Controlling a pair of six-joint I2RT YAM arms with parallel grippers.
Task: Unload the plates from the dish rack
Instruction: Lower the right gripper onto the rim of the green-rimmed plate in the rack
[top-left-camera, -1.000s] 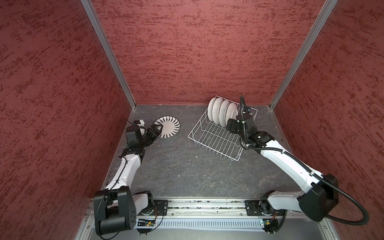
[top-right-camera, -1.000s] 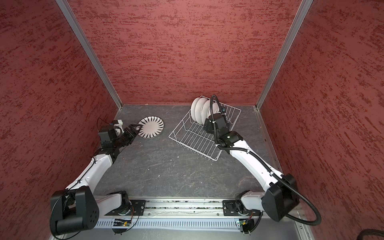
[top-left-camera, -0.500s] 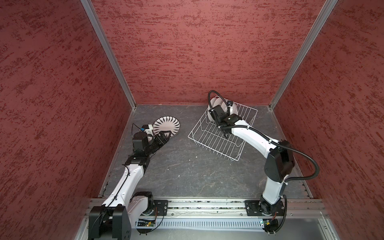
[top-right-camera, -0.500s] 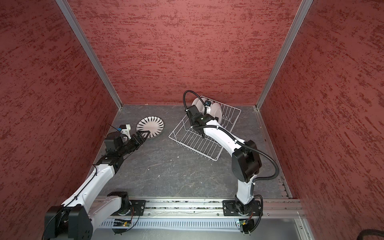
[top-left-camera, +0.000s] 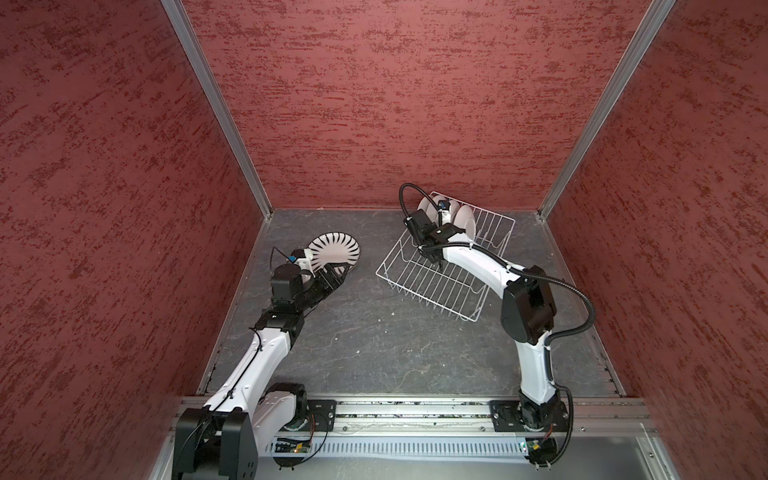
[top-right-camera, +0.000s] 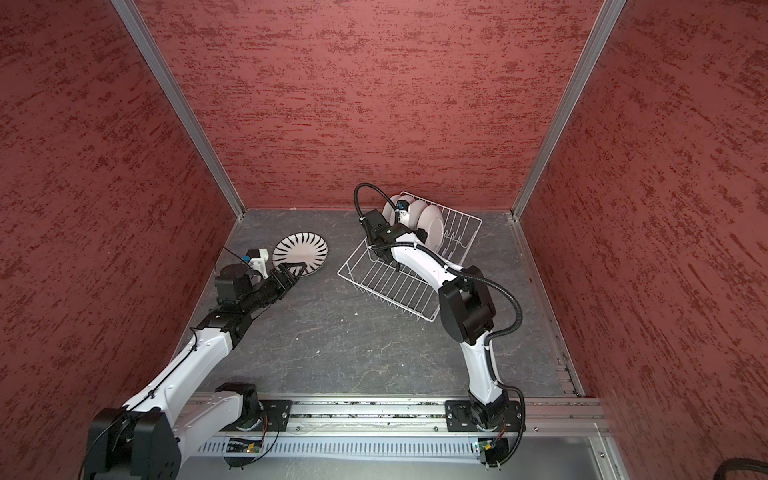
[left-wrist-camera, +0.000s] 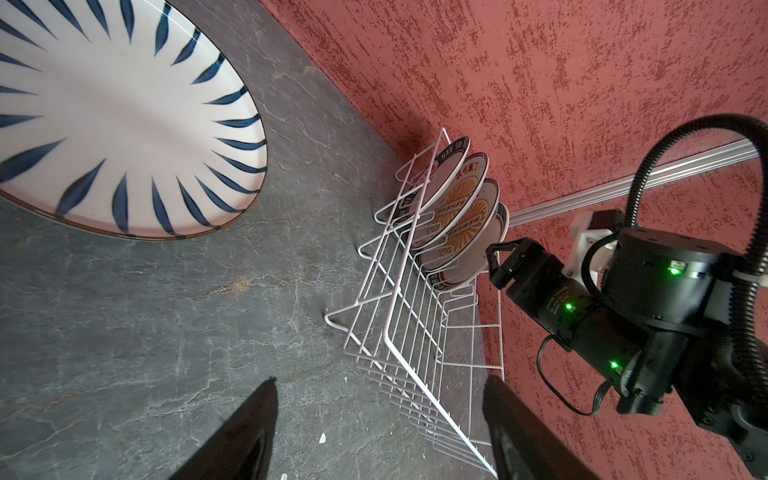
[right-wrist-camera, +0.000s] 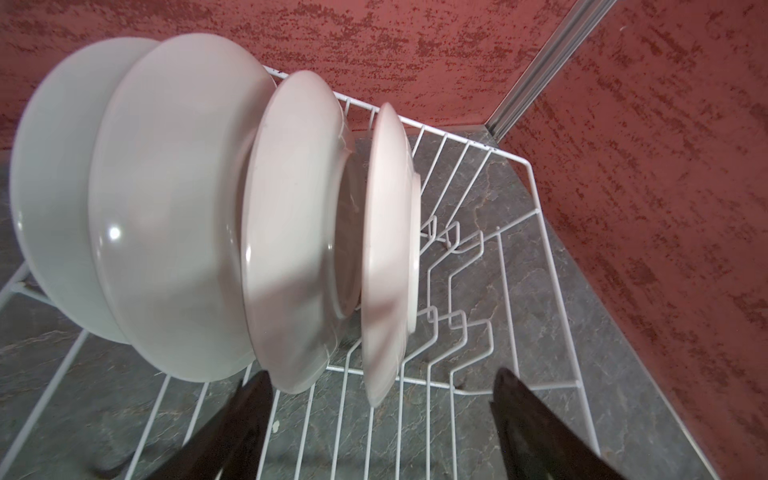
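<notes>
A striped plate (top-left-camera: 334, 251) lies flat on the table at the left. My left gripper (top-left-camera: 338, 273) hangs open and empty just in front of its near rim, and in the left wrist view its fingertips (left-wrist-camera: 270, 386) frame bare table. Several white plates (top-left-camera: 463, 218) stand on edge at the back of the dish rack (top-left-camera: 432, 286). My right gripper (right-wrist-camera: 380, 384) is open in front of them. The rim of the end plate (right-wrist-camera: 390, 249) lies between its two fingers without touching either.
The dish rack sits close to the back wall (top-left-camera: 395, 124) and the back right corner post (top-left-camera: 552, 199). The right forearm (top-left-camera: 473, 257) stretches over the rack's front half. Dark stone table (top-left-camera: 374, 340) lies between the two arms.
My right arm has swung from the rack's right side across to the standing plates and now hovers in front of them. My left gripper has moved a little to the right in front of the striped plate.
</notes>
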